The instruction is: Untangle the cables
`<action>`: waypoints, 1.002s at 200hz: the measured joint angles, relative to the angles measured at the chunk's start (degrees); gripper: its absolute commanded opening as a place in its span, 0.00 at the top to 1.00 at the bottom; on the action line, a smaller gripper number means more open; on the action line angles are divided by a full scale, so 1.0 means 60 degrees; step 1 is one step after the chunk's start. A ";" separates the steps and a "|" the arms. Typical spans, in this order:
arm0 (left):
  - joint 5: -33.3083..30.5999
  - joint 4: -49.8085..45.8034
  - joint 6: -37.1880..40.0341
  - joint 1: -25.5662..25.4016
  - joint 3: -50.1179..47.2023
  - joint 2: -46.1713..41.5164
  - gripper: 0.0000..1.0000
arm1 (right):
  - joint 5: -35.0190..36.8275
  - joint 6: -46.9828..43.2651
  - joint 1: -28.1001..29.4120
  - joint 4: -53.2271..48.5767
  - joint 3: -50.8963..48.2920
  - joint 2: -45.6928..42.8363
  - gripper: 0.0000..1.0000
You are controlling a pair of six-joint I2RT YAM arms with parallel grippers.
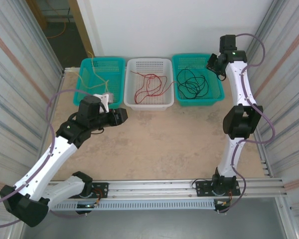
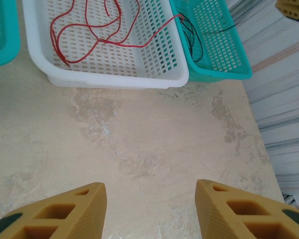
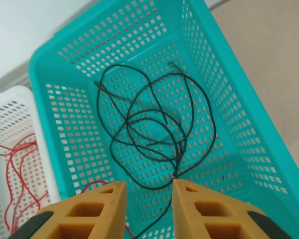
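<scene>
- The right gripper [image 3: 148, 186] hangs over the right teal basket [image 3: 229, 114] at the tabletop's far right corner. Its jaws are a narrow gap apart and pinch nothing; one black strand shows in the gap.
- The black cables [image 3: 154, 142] lie tangled on that basket's floor.
- The left gripper [image 2: 150, 196] is part open and empty over bare tabletop [image 2: 139, 139].
- The red cables [image 1: 150, 83] lie in the white basket [image 1: 162, 102] at mid far edge, one end crossing into the right teal basket.
- The pale yellow cables [image 1: 95, 74] are in the left teal basket [image 1: 117, 67].

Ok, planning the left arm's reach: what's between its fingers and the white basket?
Bare beige tabletop lies between the left fingers and the white basket, per the left wrist view.
</scene>
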 measured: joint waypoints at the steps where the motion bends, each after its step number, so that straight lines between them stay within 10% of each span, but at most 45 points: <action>1: -0.0004 0.0000 0.0004 0.0000 0.0000 0.0000 0.48 | 0.0000 0.0004 0.0000 0.0000 -0.0004 -0.0004 0.61; 53: -0.0820 -0.0259 0.0342 0.0000 0.0219 -0.0189 0.27 | 0.0044 -0.0124 0.0229 0.0339 -0.1741 -0.1818 0.38; 120: -0.4539 0.0495 0.0765 0.0004 -0.0335 -0.0871 0.01 | 0.0874 -0.1027 0.2116 0.3534 -0.9340 -0.9333 0.00; 157: -0.7355 0.2193 0.1880 0.0066 -0.2091 -0.0364 0.01 | 0.1151 -0.0754 0.2361 0.5129 -1.3023 -1.1843 0.01; 200: -0.7898 0.4940 0.3949 0.0925 -0.3683 0.1195 0.01 | 0.3220 -0.0288 0.2320 0.5869 -1.5708 -1.1712 0.01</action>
